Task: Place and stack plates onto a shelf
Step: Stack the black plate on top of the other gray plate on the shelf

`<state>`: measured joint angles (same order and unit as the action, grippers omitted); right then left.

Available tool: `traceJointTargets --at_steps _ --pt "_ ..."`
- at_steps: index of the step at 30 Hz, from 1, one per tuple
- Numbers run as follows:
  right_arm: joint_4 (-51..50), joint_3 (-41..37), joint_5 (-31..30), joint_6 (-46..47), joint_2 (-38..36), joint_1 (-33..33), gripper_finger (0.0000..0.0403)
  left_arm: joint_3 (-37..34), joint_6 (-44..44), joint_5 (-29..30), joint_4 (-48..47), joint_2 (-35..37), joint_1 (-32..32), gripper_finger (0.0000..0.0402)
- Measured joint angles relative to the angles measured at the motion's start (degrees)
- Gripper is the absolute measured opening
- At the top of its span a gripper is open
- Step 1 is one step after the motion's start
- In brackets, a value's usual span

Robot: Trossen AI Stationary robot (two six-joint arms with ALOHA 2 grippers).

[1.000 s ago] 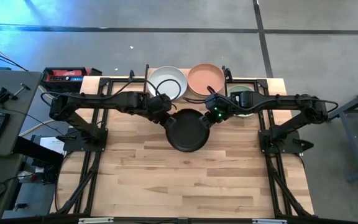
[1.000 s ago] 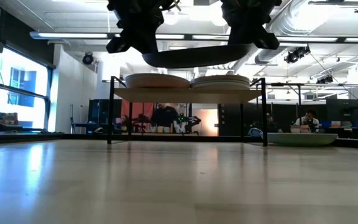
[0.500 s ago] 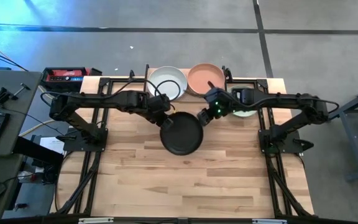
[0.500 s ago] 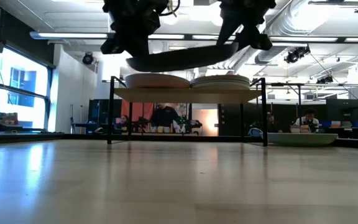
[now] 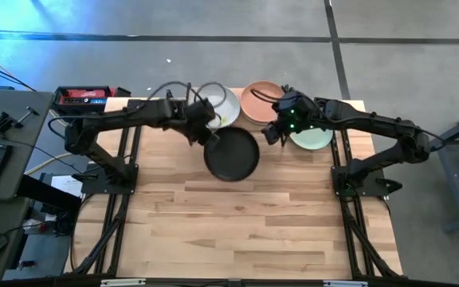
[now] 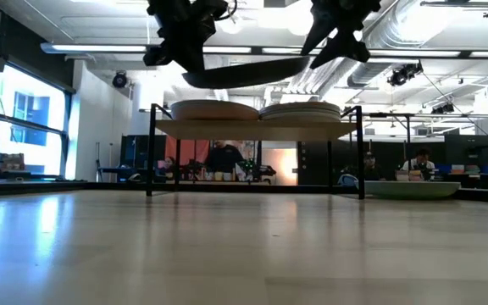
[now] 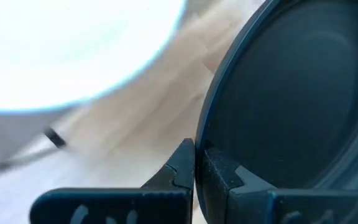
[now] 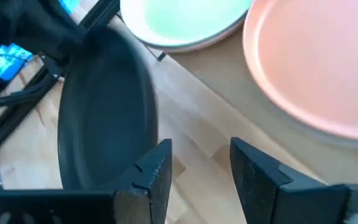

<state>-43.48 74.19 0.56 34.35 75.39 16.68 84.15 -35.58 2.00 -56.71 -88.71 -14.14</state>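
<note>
The left gripper (image 7: 194,163) is clenched on the black plate (image 5: 232,155), whose far rim is cut off; the right gripper (image 8: 201,165) is released beside it.

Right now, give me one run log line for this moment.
left gripper: shut on black plate rim, held above table | right gripper: open, beside plate | shelf: white and peach stacks

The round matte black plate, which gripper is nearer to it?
Left. The left gripper is clamped on the round matte black plate's rim. The right gripper is open beside its opposite edge, not touching.
</note>
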Motion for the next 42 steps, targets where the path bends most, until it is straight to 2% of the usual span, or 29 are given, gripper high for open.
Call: traceJointTargets --at_steps 7,17,26,33,42 --pt "1.49 0.0 0.09 -7.59 -0.32 2.62 0.014 5.12 1.38 0.06 -1.81 0.0 -8.77 0.0001" --pt "1.35 0.0 0.11 -11.52 -0.34 4.73 0.014 10.86 1.73 -0.08 -6.74 0.04 -22.2 0.0001" --pt "1.11 0.0 0.13 -13.01 -0.32 4.73 0.014 11.05 1.29 -6.77 -7.57 -0.88 -31.44 0.0001" --pt "1.09 0.0 0.13 -13.86 -0.32 4.73 0.014 11.05 1.8 -10.08 -10.34 -2.48 -33.29 0.0001" --pt "0.85 0.0 0.13 -13.69 -0.32 4.73 0.014 11.05 2.13 -10.34 -10.22 -5.27 -32.19 0.0001"
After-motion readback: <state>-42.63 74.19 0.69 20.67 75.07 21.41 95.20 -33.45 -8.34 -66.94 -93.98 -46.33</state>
